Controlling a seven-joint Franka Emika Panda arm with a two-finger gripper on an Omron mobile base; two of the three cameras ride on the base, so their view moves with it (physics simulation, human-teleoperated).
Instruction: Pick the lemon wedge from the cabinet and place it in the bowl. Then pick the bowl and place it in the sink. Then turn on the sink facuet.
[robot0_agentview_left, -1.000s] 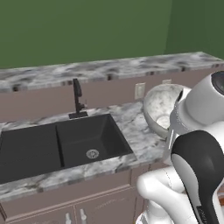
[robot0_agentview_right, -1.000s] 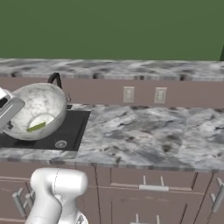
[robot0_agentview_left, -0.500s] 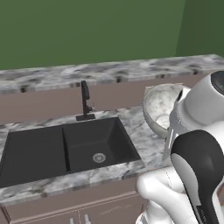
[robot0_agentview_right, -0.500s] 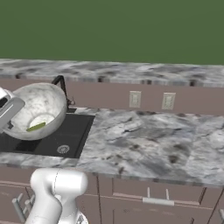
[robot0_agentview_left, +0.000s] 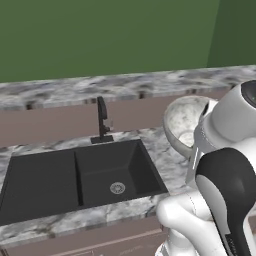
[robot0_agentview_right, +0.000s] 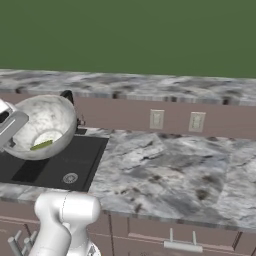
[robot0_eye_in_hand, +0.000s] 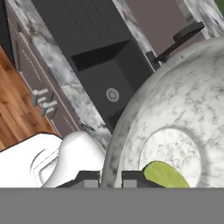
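Note:
The marbled white bowl (robot0_agentview_left: 183, 124) hangs tilted in the air, just right of the black sink (robot0_agentview_left: 80, 175). My gripper (robot0_eye_in_hand: 109, 180) is shut on its rim, one fingertip (robot0_eye_in_hand: 87, 179) outside and the other inside. From the right, the bowl (robot0_agentview_right: 44, 125) shows the yellow-green lemon wedge (robot0_agentview_right: 41, 145) lying in its bottom, and the wedge (robot0_eye_in_hand: 165, 175) appears again close to the hand camera. The black faucet (robot0_agentview_left: 102, 120) stands upright behind the right basin, whose silver drain (robot0_agentview_left: 117, 188) is uncovered. The cabinet is out of view.
A grey marble counter (robot0_agentview_right: 165, 170) stretches right of the sink (robot0_agentview_right: 60, 165), with two wall outlets (robot0_agentview_right: 156, 119) above it. Brown drawer fronts with silver handles (robot0_agentview_right: 183, 246) run below the counter. A raised marble ledge (robot0_agentview_left: 60, 90) lies behind the faucet.
The base has driven forward and turned a little left, so sink and faucet have slid right in both base views. The bowl stays tilted in my shut gripper with the wedge inside.

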